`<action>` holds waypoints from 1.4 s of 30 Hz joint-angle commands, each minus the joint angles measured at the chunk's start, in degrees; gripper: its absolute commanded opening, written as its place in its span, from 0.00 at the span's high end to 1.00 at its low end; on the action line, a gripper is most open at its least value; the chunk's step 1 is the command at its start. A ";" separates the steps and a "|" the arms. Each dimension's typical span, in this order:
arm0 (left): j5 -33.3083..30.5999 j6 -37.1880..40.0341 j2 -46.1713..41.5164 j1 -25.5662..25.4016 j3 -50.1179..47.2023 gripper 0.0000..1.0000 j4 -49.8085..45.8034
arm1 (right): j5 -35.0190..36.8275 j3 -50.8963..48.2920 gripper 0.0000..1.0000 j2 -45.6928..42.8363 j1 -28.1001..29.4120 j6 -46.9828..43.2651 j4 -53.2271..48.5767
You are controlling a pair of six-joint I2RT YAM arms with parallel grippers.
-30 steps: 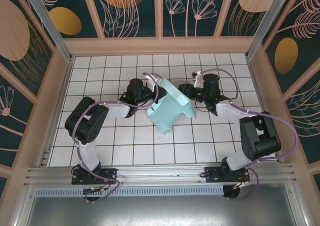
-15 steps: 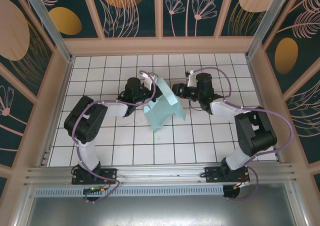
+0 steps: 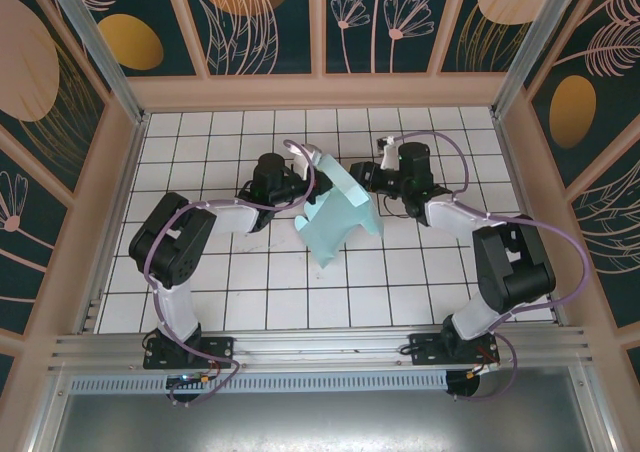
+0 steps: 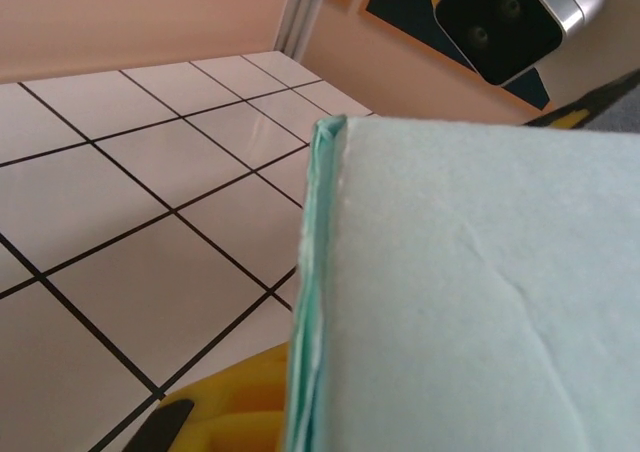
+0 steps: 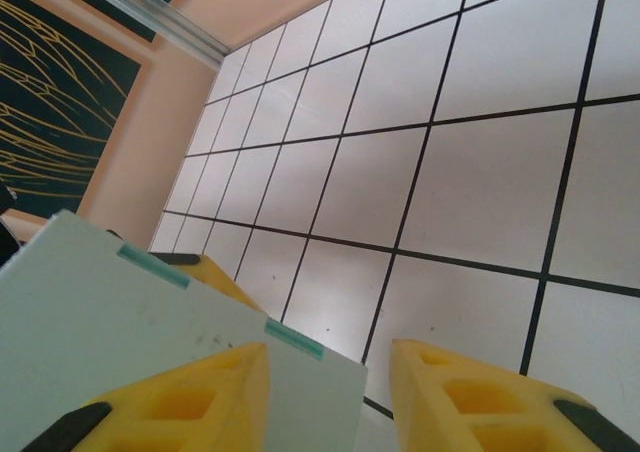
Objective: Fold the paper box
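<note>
One paper box (image 3: pixel 340 222) has shifted slightly rightward

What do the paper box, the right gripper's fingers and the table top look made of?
The paper box looks like thin matte card, pale mint: layered edge, soft crease. The fingers look like yellow moulded plastic, judging by hollow cells. The table top is white squares with black lines, slightly glossy; tile or printed sheet, can't tell.
</note>
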 commanded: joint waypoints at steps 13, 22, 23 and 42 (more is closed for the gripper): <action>-5.03 -1.70 0.43 -0.40 2.61 1.00 0.57 | 3.70 -1.25 0.57 -5.58 0.69 -2.82 -1.37; -13.88 -10.80 -0.15 0.78 0.89 1.00 3.29 | 15.72 -9.96 0.39 -17.93 -5.95 0.95 2.36; -14.68 -12.98 -0.28 1.06 0.56 1.00 4.41 | 16.58 -11.42 0.38 -19.55 -6.53 2.39 3.81; -5.01 -43.41 3.20 6.02 -0.15 1.00 25.05 | 2.24 -23.22 0.42 -32.47 -9.79 20.00 25.73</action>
